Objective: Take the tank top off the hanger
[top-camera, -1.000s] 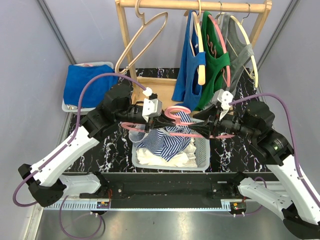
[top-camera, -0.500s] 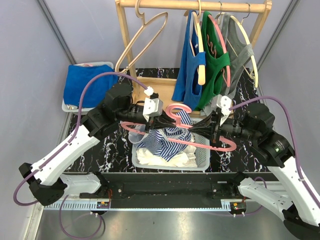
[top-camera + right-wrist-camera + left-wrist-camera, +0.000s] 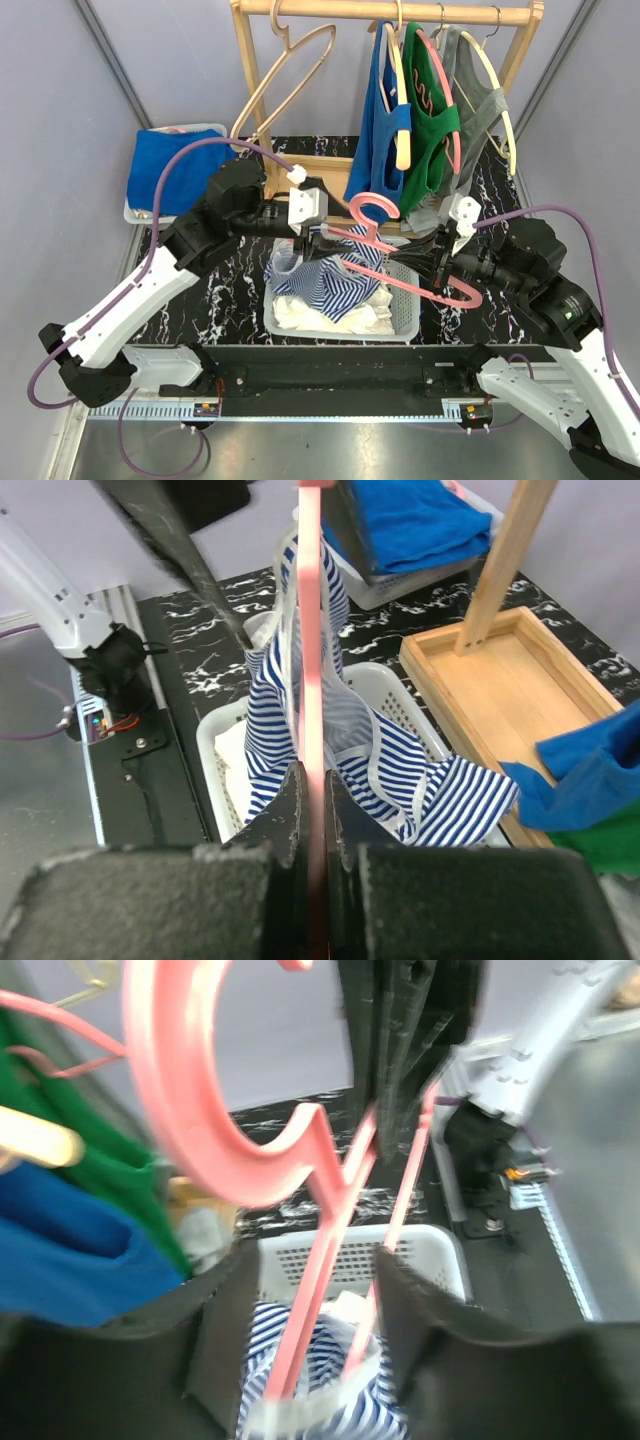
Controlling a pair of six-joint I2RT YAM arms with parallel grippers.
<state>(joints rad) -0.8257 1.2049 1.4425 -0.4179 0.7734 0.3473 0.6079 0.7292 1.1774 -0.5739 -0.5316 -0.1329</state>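
Note:
My right gripper (image 3: pixel 428 263) (image 3: pixel 312 802) is shut on a pink hanger (image 3: pixel 352 207) (image 3: pixel 160 1070) (image 3: pixel 310 630) and holds it tilted above the white basket (image 3: pixel 340 333). A blue-and-white striped tank top (image 3: pixel 325 285) (image 3: pixel 300 730) (image 3: pixel 330 1410) droops from the hanger's left end into the basket. At that end my left gripper (image 3: pixel 316 236) (image 3: pixel 310 1350) stands open; the hanger's arms run between its fingers (image 3: pixel 225 1345) without touching them.
Behind the basket a wooden rack (image 3: pixel 390 12) carries an empty wooden hanger (image 3: pixel 290 75) and blue (image 3: pixel 375 150), green (image 3: pixel 430 140) and grey (image 3: pixel 480 110) tops. Its wooden tray base (image 3: pixel 300 170) (image 3: pixel 510 680) lies below. A bin with blue cloth (image 3: pixel 170 170) (image 3: pixel 420 520) sits at far left.
My right gripper shut on the hanger and carried it slightly right. The left gripper opened and let go. The striped top has sagged toward the basket.

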